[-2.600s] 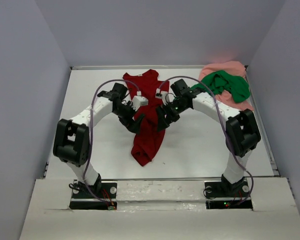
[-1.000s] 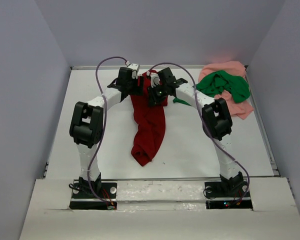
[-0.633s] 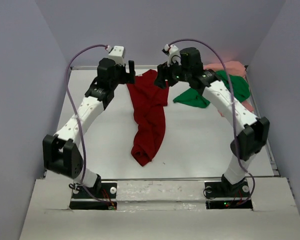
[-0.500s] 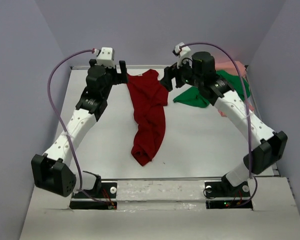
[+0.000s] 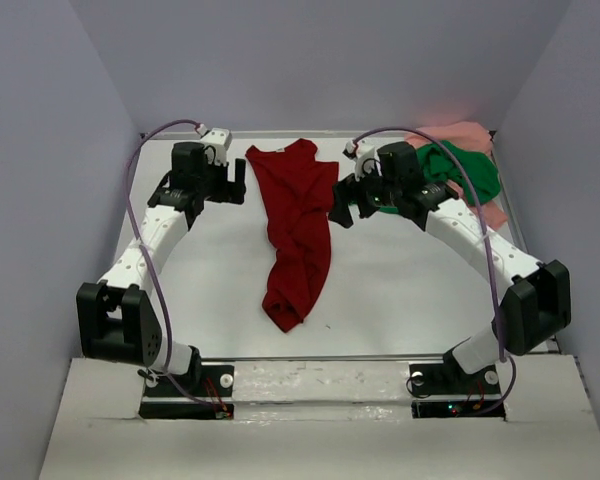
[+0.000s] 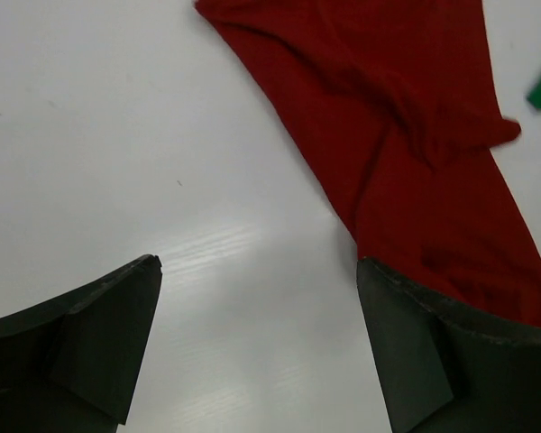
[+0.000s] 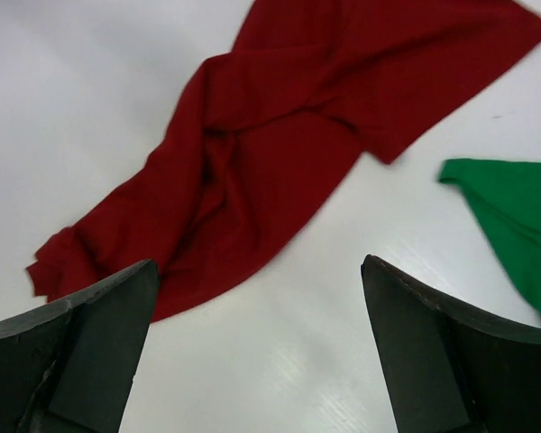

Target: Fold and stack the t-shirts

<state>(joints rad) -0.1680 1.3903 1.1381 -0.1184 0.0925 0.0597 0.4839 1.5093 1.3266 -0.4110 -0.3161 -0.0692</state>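
**Left gripper** (image 6: 257,266) and **right gripper** (image 7: 259,263): I read both sets of jaws as spread wide with nothing between them, each over bare white table (image 5: 400,290).

**Dark red t-shirt** (image 5: 295,230): it lies between the two grippers. It forms a long crumpled strip from upper centre of the overhead frame down to lower centre, and is broader at its far end.

**Bright green t-shirt** (image 5: 462,170): it is bunched on top of the pale salmon pink t-shirt (image 5: 458,132) at upper right. One green corner shows at the right edge of the right wrist view.

**Handling:** I judge all three light, limp and quick to bunch. The red one looks best pinched at its two far corners, one per gripper, then drawn flat.

**Hidden:** the red shirt's sleeves are lost in its folds. Most of the pink shirt is covered by the green, and the right arm crosses part of the green.
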